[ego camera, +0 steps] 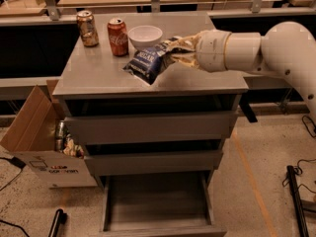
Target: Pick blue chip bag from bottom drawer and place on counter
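The blue chip bag [147,63] is held above the grey counter [98,73] near its middle, clear of the surface, its right end raised toward my gripper. My gripper [175,52] reaches in from the right on a thick white arm and is at the bag's right end; the fingers are closed on the bag's upper edge. The bottom drawer [157,204] is pulled out at the foot of the cabinet and shows a bare grey tray.
A tan can [87,27], a red soda can [117,36] and a white bowl [145,36] stand at the counter's back. An open cardboard box [39,142] with cans sits left of the cabinet. Black stands and cables lie on the floor right.
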Controlling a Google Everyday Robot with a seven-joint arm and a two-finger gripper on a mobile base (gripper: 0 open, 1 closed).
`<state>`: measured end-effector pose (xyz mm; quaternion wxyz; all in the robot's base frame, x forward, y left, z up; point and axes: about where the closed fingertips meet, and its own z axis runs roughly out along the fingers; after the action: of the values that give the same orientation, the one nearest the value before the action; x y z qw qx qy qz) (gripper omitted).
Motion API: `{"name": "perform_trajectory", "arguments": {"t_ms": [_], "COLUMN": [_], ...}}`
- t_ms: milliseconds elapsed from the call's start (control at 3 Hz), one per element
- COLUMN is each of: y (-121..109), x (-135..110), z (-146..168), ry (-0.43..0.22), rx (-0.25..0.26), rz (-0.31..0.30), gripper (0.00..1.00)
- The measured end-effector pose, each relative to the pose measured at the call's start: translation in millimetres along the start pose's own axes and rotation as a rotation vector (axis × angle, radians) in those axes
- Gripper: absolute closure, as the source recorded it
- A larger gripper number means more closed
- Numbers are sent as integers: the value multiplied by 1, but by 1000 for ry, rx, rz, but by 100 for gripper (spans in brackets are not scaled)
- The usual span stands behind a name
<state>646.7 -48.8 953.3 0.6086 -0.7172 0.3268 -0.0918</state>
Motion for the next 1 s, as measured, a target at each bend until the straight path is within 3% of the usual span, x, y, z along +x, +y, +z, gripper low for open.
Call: {"name": "perform_trajectory", "arguments": {"t_ms": [333, 667, 1000], "y": [35, 49, 47], "x": [24, 38, 39], "z": [-1, -2, 0], "ry": [147, 241, 243], "rx": [15, 54, 73], "rz": [125, 221, 250], "gripper": [99, 77, 52]}}
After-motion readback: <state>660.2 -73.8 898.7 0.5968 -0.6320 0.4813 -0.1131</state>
